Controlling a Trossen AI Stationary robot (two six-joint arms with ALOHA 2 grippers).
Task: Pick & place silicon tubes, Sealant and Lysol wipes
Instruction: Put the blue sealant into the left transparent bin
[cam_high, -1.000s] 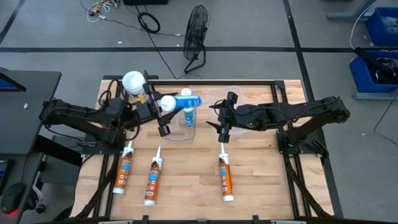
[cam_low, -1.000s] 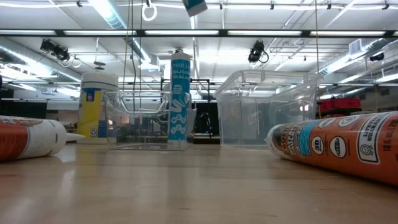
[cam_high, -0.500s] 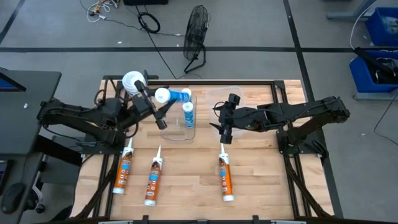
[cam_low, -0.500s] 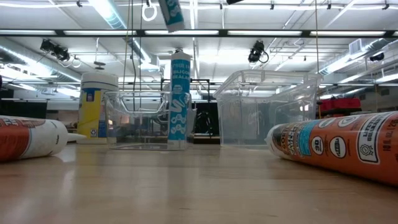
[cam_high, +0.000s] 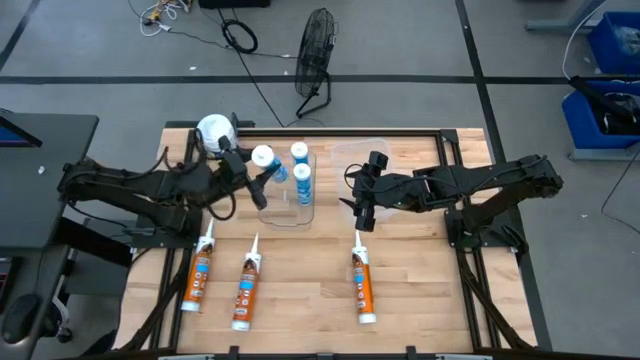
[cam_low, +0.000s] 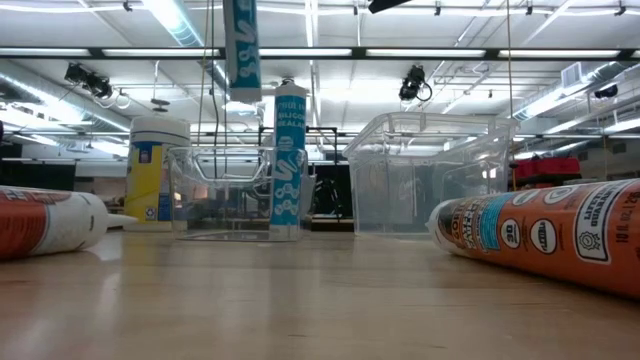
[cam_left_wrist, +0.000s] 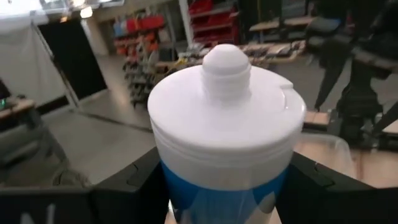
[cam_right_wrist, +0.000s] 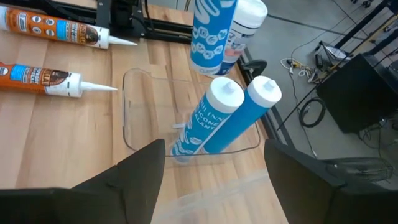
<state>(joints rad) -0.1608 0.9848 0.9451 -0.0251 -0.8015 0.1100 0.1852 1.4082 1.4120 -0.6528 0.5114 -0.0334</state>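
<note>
My left gripper (cam_high: 258, 183) is shut on a slim white-and-blue tube (cam_high: 264, 158), which stands upright in the air over the left part of a clear bin (cam_high: 285, 205). The tube's lower end shows at the top of the low view (cam_low: 243, 50). Two more white-and-blue tubes (cam_right_wrist: 214, 115) stand in that bin on their bases. The Lysol wipes (cam_high: 214, 131), with a white lid and a yellow-and-blue label, stand on the table behind the bin (cam_low: 157, 170). My right gripper (cam_high: 362, 205) is open and empty, right of the bin. My left gripper pinches the tube's blue body (cam_left_wrist: 186, 196) just below its white cap, between its two fingers (cam_left_wrist: 134, 183). The fingers come from the table's left and lie across the tube. The tube is upright, cap up, lifted clear of the bin and the table.
Three orange sealant tubes (cam_high: 199, 275) (cam_high: 246, 285) (cam_high: 362, 285) lie on the near half of the table. A second clear bin (cam_low: 425, 175) stands at the back, near my right gripper. A fan stands on the floor beyond the table.
My left gripper has turned the tube from lying nearly level to upright and has carried it a little toward the table's left edge. The tube's lower end has swung down and left over the bin. My right gripper has sunk a little.
</note>
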